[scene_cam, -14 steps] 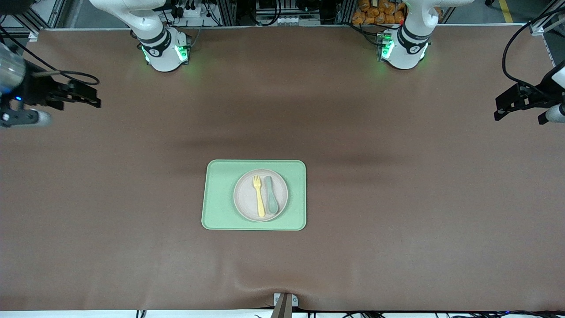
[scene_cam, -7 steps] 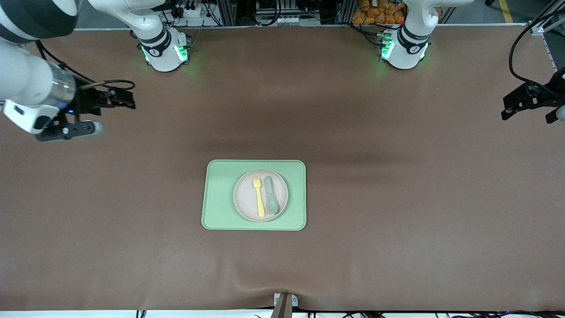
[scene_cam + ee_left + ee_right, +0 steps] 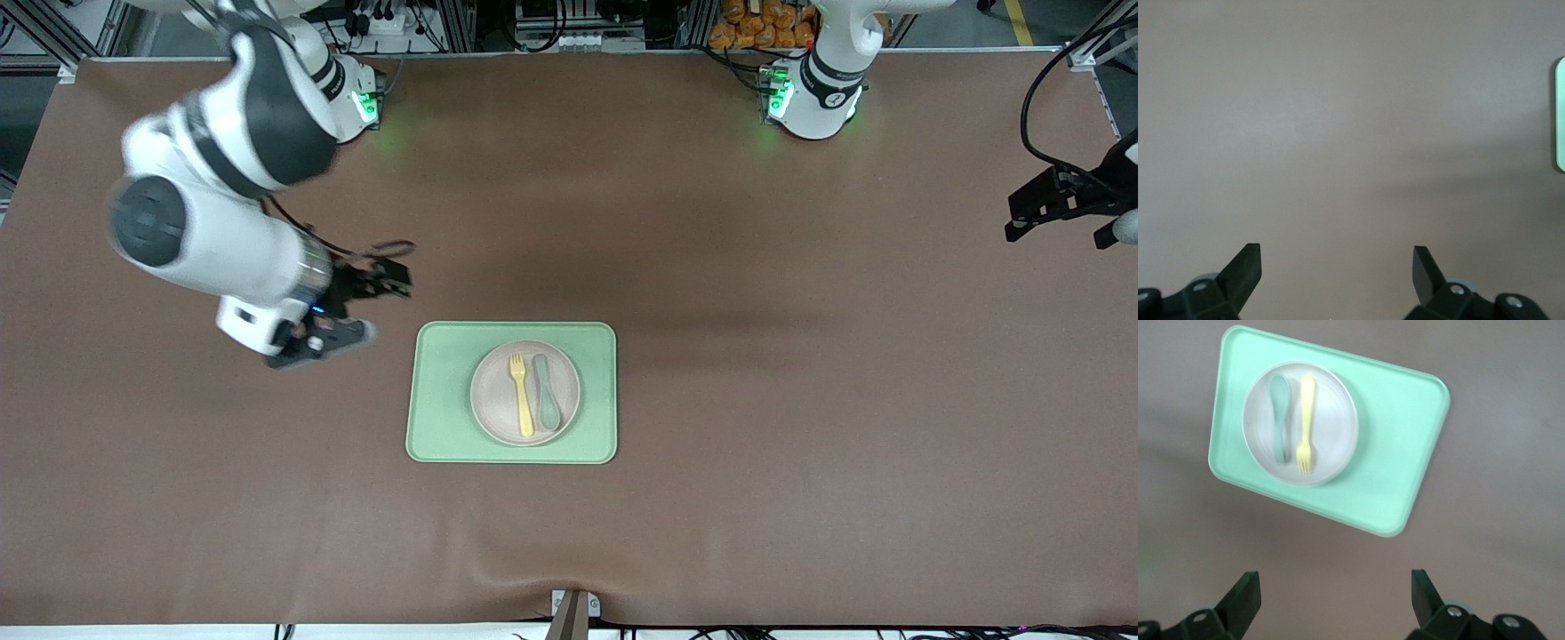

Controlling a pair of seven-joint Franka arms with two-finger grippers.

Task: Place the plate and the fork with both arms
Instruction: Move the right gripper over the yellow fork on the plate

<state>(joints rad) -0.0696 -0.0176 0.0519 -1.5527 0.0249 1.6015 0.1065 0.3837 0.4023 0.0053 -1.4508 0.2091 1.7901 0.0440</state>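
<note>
Plate [image 3: 524,393] lying mid-tray [image 3: 440,418] at table centre, carrying fork [image 3: 520,394] beside spoon [image 3: 544,391]. Approach step: right gripper [image 3: 378,283], released and empty, hovering off the tray's corner toward the right arm's base; left gripper [image 3: 1062,213], released, waiting at the table's edge. Next move, likely: descending onto the fork or the plate rim.

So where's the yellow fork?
The fork lies on the plate beside the spoon, on the spoon's side toward the right arm's end; the plate sits on the green tray.

Matt plastic all round: the plate [image 3: 498,418], the fork [image 3: 520,396], the spoon [image 3: 547,396], the tray [image 3: 440,400]. The tablecloth [image 3: 800,400] looked smooth and dull.
</note>
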